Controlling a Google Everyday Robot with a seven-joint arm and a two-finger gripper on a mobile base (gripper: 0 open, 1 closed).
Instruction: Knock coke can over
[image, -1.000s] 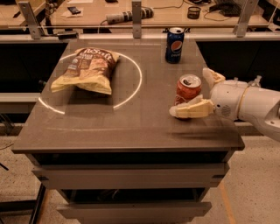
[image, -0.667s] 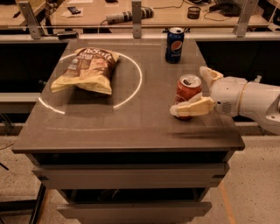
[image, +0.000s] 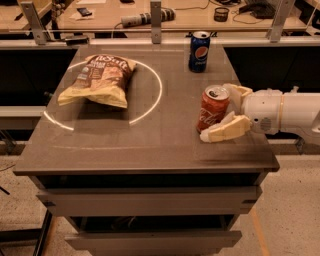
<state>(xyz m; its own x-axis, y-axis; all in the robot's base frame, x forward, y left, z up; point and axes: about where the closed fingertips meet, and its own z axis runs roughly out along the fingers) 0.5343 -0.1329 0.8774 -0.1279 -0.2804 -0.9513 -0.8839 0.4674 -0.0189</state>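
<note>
Can (image: 212, 107) is still upright now; it was standing straight a moment ago, so the gripper (image: 222, 114) is yet to do its job. It isn't lying flat yet, so I'm calling the knock not yet begun. It's sitting near the counter's (image: 150, 142) right edge, a bit front of centre, with the jaws standing wide on either side of it, not clamping, the near finger looking to be pressing at its base. Long axis is vertical, silver top pointing straight up, base flat on the counter.
</note>
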